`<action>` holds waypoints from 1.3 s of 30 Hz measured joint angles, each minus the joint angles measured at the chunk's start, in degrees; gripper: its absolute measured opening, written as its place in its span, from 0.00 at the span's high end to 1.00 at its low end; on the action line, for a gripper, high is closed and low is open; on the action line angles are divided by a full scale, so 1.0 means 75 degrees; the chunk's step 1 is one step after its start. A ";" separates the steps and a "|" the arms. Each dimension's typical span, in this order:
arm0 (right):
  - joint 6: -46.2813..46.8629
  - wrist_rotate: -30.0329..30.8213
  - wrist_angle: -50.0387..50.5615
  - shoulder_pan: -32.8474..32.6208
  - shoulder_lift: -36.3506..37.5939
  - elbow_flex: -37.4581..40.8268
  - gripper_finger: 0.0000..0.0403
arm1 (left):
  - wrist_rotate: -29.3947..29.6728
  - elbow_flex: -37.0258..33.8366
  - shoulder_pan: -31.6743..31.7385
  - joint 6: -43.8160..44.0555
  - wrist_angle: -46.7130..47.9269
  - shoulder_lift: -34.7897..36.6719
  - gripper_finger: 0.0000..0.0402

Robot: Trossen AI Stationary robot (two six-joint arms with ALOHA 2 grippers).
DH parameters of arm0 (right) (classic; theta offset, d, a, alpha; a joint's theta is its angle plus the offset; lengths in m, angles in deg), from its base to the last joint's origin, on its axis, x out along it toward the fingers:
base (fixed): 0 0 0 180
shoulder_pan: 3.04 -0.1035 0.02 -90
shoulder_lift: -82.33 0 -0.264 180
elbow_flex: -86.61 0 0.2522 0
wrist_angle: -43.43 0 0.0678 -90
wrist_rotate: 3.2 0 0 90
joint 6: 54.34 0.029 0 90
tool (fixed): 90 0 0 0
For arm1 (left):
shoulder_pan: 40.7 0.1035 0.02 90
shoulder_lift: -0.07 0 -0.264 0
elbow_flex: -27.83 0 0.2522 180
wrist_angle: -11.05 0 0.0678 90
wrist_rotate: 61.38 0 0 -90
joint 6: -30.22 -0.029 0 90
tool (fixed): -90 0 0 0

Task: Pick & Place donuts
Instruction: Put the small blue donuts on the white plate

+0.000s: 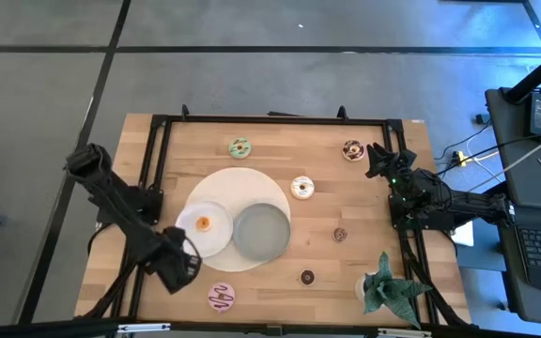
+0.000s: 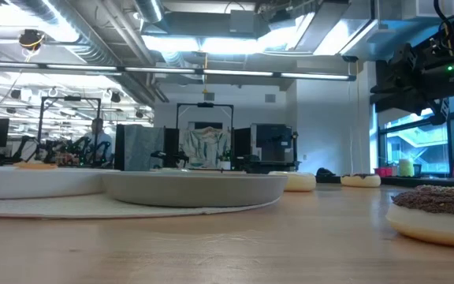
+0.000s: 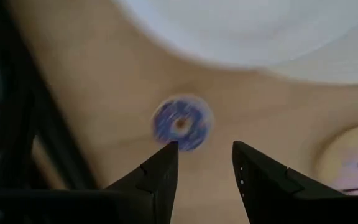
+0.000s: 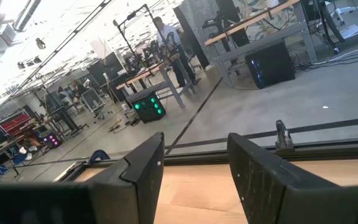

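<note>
My left gripper (image 1: pixel 180 265) hangs over the table's near left part, open, beside the white plate (image 1: pixel 205 228). Its wrist view shows the left gripper (image 3: pixel 204 146) just short of a tiny purple donut (image 3: pixel 182 122) that lies flat on the wood; the fingers touch nothing. A tiny orange donut (image 1: pixel 203 223) sits on the white plate. Green (image 1: pixel 239 147), brown (image 1: pixel 352 149), white (image 1: pixel 302 188) and pink (image 1: pixel 221 297) donuts and two tiny dark ones (image 1: pixel 340 235) (image 1: pixel 307 277) lie on the table. My right gripper (image 1: pixel 379 156) waits open near the brown donut, raised.
A grey plate (image 1: pixel 261 232) and the white plate rest on a large round white mat (image 1: pixel 238 183). A small potted plant (image 1: pixel 385 289) stands at the near right corner. A black frame (image 1: pixel 270 119) runs along the table's edges. A person (image 4: pixel 166 37) stands far off in the room.
</note>
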 joint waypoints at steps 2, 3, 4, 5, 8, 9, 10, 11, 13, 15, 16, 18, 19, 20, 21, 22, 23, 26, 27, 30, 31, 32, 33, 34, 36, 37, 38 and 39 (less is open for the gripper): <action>0.0000 0.0000 -0.0001 0.0002 0.0000 0.0000 0.56 | -0.0346 0.0000 -0.0137 0.0026 -0.0046 -0.0169 0.65; 0.0000 -0.0002 0.0001 0.0002 0.0001 0.0000 0.56 | -0.0454 0.0000 -0.0166 -0.0011 -0.0029 -0.0261 0.65; 0.0000 0.0000 -0.0001 0.0002 -0.0002 0.0000 0.56 | -0.0470 0.0000 -0.0190 -0.0017 0.0017 -0.0365 0.65; 0.0000 0.0000 -0.0001 0.0002 0.0001 0.0000 0.56 | -0.0464 0.0000 -0.0213 -0.0017 0.0047 -0.0475 0.65; 0.0027 -0.0002 -0.0001 0.0002 0.0000 0.0000 0.56 | -0.0445 0.0000 -0.0249 -0.0061 0.0107 -0.0798 0.65; 0.0031 -0.0001 0.0000 0.0000 -0.0002 0.0000 0.56 | -0.0450 0.0000 -0.0252 -0.0063 0.0107 -0.0917 0.65; 0.0031 -0.0003 -0.0001 0.0002 -0.0001 0.0000 0.56 | -0.0449 0.0000 -0.0255 -0.0061 0.0106 -0.1026 0.65; 0.0029 -0.0002 0.0000 0.0002 -0.0002 0.0001 0.56 | -0.0451 0.0000 -0.0255 -0.0061 0.0106 -0.1123 0.65; 0.0032 -0.0002 0.0000 0.0001 -0.0002 0.0000 0.56 | -0.0446 0.0000 -0.0249 -0.0061 0.0103 -0.1289 0.65; 0.0035 -0.0003 -0.0001 0.0002 0.0001 0.0000 0.56 | -0.0438 0.0000 -0.0252 -0.0063 0.0075 -0.1447 0.65; 0.0036 -0.0003 -0.0001 0.0002 0.0000 0.0000 0.56 | -0.0437 0.0000 -0.0250 -0.0063 0.0046 -0.1505 0.65; 0.0034 -0.0003 -0.0001 -0.0001 -0.0002 0.0000 0.56 | -0.0437 0.0000 -0.0249 -0.0063 -0.0007 -0.1609 0.66; 0.0036 -0.0003 0.0001 0.0002 0.0000 0.0001 0.56 | -0.0437 0.0000 -0.0249 -0.0064 -0.0015 -0.1661 0.66; 0.0044 -0.0003 0.0002 0.0002 0.0000 0.0000 0.56 | -0.0437 0.0000 -0.0249 -0.0081 -0.0021 -0.1698 0.65; 0.0047 -0.0003 -0.0001 0.0002 0.0000 0.0000 0.56 | -0.0437 0.0000 -0.0249 -0.0146 -0.0025 -0.1720 0.65; 0.0047 -0.0003 -0.0001 -0.0001 -0.0001 0.0000 0.56 | -0.0437 0.0000 -0.0249 -0.0243 -0.0025 -0.1741 0.65; 0.0041 -0.0003 0.0001 -0.0001 -0.0002 0.0000 0.56 | -0.0434 0.0000 -0.0249 -0.0339 -0.0022 -0.1762 0.66; 0.0041 -0.0003 0.0000 0.0002 -0.0001 0.0000 0.56 | -0.0429 0.0000 -0.0249 -0.0559 -0.0020 -0.1813 0.66; 0.0041 -0.0003 0.0001 -0.0001 0.0000 0.0000 0.56 | -0.0424 0.0000 -0.0249 -0.0585 -0.0020 -0.1828 0.66; 0.0031 -0.0003 -0.0001 0.0001 0.0001 0.0000 0.56 | -0.0342 0.0000 -0.0249 -0.0594 -0.0023 -0.1919 0.66; 0.0023 -0.0003 0.0000 0.0001 -0.0001 0.0001 0.56 | -0.0331 0.0000 -0.0249 -0.0594 -0.0024 -0.1960 0.66; 0.0020 -0.0003 0.0000 0.0000 -0.0001 0.0000 0.56 | -0.0330 0.0000 -0.0249 -0.0592 -0.0027 -0.2008 0.66; 0.0020 -0.0003 0.0000 0.0002 -0.0002 0.0000 0.56 | -0.0330 0.0000 -0.0249 -0.0582 -0.0038 -0.2058 0.66; 0.0017 -0.0003 0.0001 0.0000 -0.0001 0.0000 0.56 | -0.0330 0.0000 -0.0249 -0.0552 -0.0046 -0.2098 0.66; 0.0015 -0.0003 0.0000 0.0001 -0.0001 0.0000 0.56 | -0.0333 0.0000 -0.0249 -0.0495 -0.0059 -0.2145 0.66; 0.0011 -0.0002 -0.0001 0.0002 -0.0002 0.0000 0.56 | -0.0335 0.0000 -0.0249 -0.0497 -0.0074 -0.2148 0.66; 0.0005 -0.0003 -0.0001 0.0002 -0.0002 0.0000 0.56 | -0.0338 0.0000 -0.0249 -0.0511 -0.0109 -0.2148 0.65; 0.0003 -0.0003 0.0002 0.0002 -0.0002 0.0000 0.56 | -0.0338 0.0000 -0.0249 -0.0542 -0.0159 -0.2148 0.65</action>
